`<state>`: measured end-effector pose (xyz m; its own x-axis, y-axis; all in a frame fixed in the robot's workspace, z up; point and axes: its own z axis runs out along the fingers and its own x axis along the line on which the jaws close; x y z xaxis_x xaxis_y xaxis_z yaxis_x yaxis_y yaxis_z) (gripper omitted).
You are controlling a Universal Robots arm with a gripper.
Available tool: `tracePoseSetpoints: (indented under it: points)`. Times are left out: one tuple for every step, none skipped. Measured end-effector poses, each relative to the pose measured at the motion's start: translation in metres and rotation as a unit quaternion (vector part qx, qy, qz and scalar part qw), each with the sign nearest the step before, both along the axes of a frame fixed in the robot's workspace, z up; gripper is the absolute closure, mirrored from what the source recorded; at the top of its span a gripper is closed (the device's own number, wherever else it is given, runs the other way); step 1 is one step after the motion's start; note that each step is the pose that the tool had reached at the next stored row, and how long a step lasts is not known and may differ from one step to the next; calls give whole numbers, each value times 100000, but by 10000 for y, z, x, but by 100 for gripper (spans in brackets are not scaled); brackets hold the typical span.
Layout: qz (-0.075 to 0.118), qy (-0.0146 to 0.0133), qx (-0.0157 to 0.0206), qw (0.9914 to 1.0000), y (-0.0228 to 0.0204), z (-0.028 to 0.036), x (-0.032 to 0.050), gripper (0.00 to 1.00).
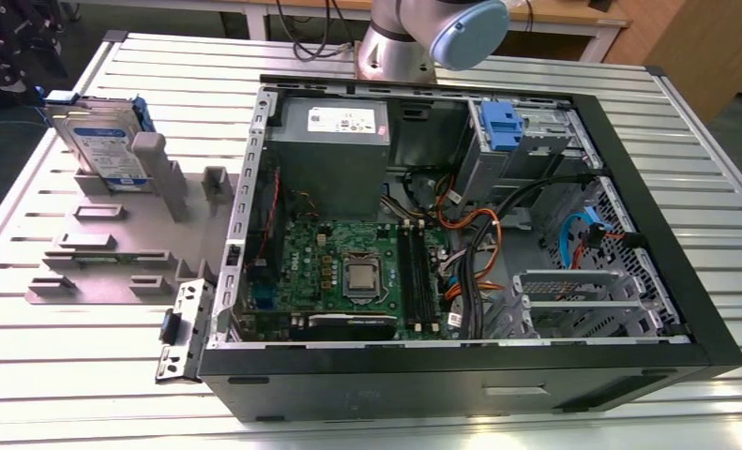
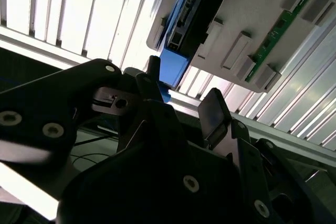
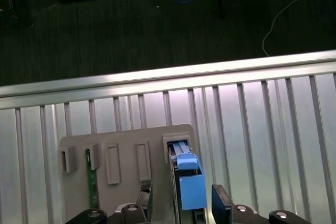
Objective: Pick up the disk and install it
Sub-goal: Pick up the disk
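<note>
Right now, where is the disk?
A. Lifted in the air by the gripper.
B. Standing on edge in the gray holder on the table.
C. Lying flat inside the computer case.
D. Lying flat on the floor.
B: in the exterior view the disk stands on edge in the gray holder on the slatted table, to the exterior view's left of the open computer case.

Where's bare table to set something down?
The table is bare at the exterior view's lower left, in front of the gray fixture and left of the computer case; also along the exterior view's right edge. Crowded: the fixture around the disk, and inside the case.
</note>
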<state>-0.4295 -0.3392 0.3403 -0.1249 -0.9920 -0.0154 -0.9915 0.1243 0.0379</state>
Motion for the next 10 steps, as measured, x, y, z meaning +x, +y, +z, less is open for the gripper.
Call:
tracePoseSetpoints:
  points:
    - [35, -2, -2, 100000, 0, -3, 2, 44]
    - [48, -1, -1, 100000, 0, -5, 2, 44]
    - [55, 2, -3, 100000, -1, -5, 2, 44]
    - [56, -4, -2, 100000, 0, -7, 2, 44]
    - [55, -4, 1, 100000, 0, -8, 2, 44]
    - [56, -3, -2, 100000, 0, -8, 2, 44]
    - [55, -6, 1, 100000, 0, -8, 2, 44]
    - [55, -6, 2, 100000, 0, -9, 2, 44]
    - [56, -10, 2, 100000, 0, -10, 2, 44]
    - [54, -13, 2, 100000, 0, -12, 3, 44]
